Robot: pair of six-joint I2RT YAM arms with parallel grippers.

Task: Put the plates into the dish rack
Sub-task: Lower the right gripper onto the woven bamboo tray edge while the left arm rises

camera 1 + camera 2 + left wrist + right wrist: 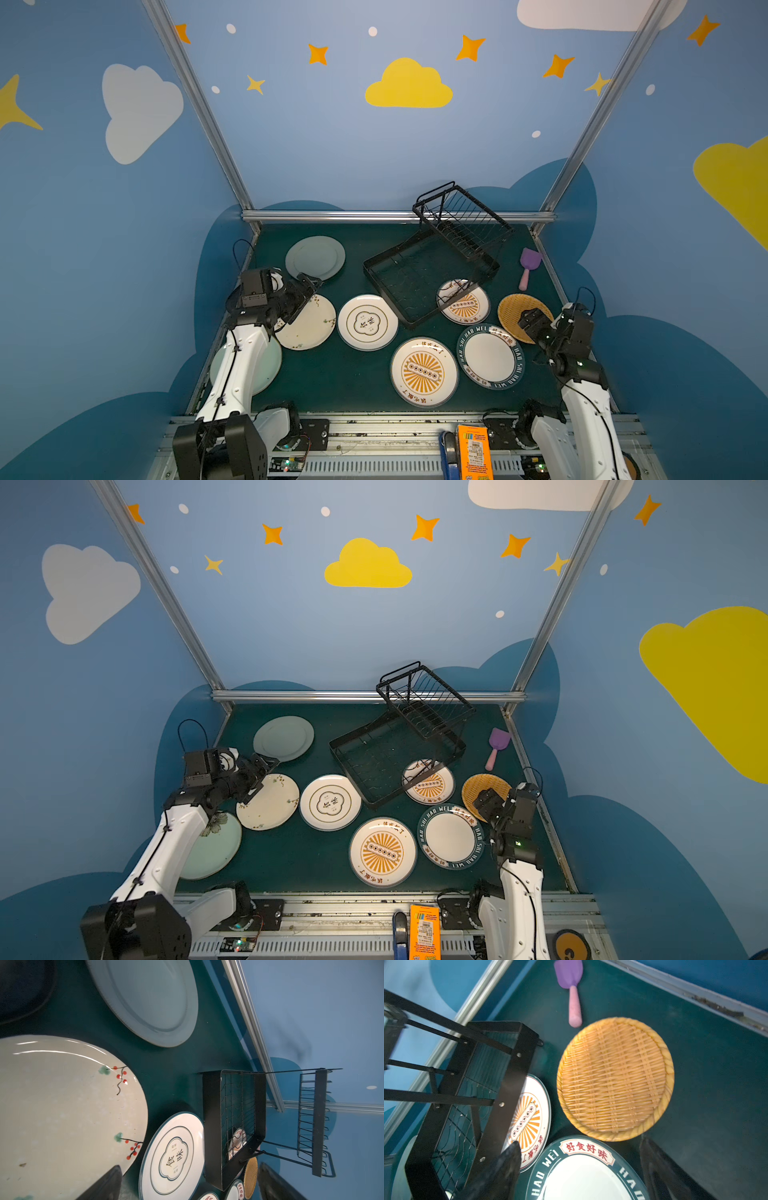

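Dark green mat (332,386); blue walls (316,137), clouds, stars; metal rail (332,216) behind. Plates (424,371) flat, scattered on mat; dish rack (436,257) back right, tray corner overlapping sunburst plate (467,307). Left gripper (303,299) spread wide over cream plate (309,330); right gripper (528,325) spread wide over woven plate (512,308).

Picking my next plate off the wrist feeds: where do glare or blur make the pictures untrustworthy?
Left wrist view: white glare streaks on the cream berry plate; the left gripper shows only as dark, blurred fingers. Right wrist view: the dish rack is smeared, yet the teal-rimmed plate lettering reads. Both top views: dim table, wide-angle splay of the frame posts.
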